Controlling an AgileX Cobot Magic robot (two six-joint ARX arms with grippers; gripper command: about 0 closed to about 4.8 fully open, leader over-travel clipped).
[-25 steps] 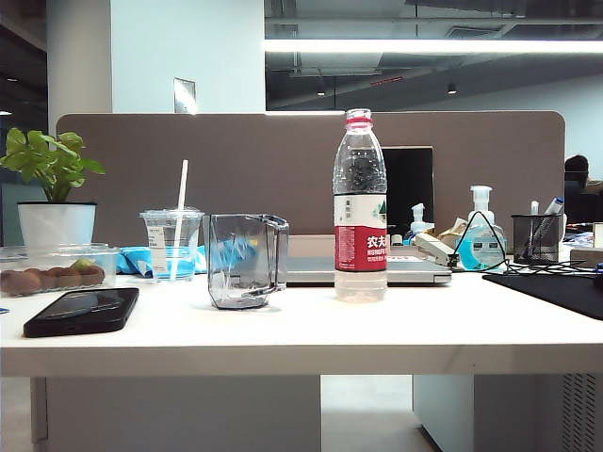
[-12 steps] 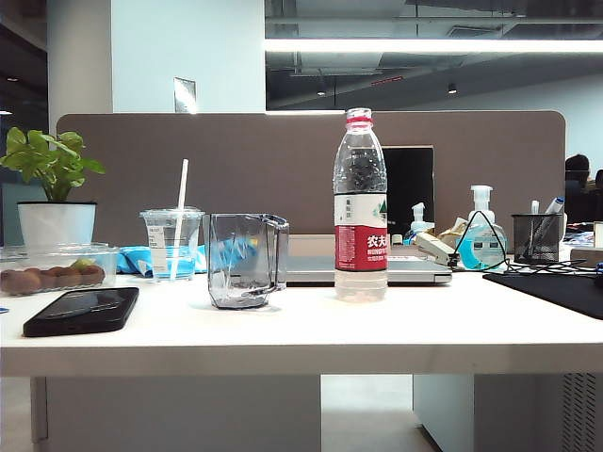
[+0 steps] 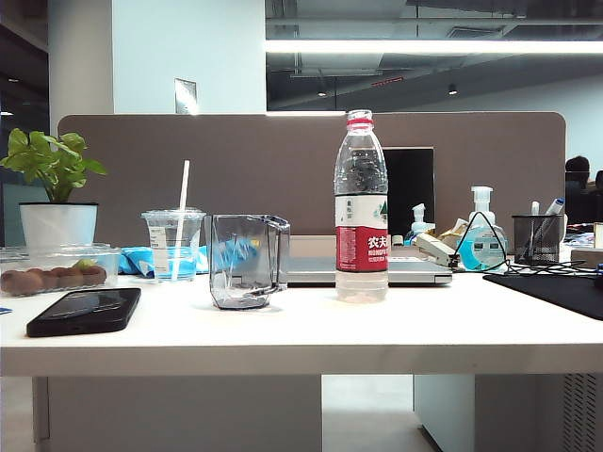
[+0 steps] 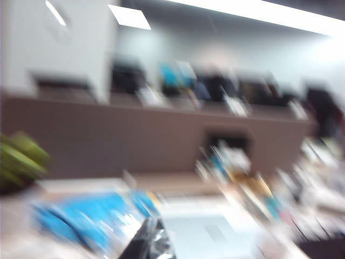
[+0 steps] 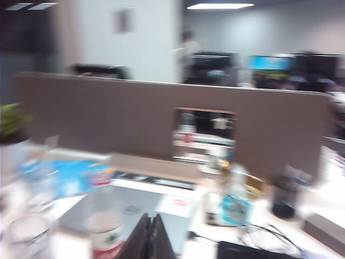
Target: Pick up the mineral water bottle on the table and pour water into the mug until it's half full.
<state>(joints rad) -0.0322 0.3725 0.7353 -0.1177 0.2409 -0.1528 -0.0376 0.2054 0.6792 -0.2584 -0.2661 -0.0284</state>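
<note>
Pincer R (image 5: 148, 237) shut — bottle (image 3: 361, 207), mug (image 3: 247, 260) unmoved.

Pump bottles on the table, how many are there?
1: a blue-tinted pump bottle beside the pen holder; the smaller one behind the laptop is its reflection. Clutter may hide others.

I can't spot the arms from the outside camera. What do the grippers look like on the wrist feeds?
Little shows. The right gripper has two slim dark fingers tapering to a point; the left gripper is a dark, glossy blur. No cables or markings are readable, and neither arm appears in the exterior view.
</note>
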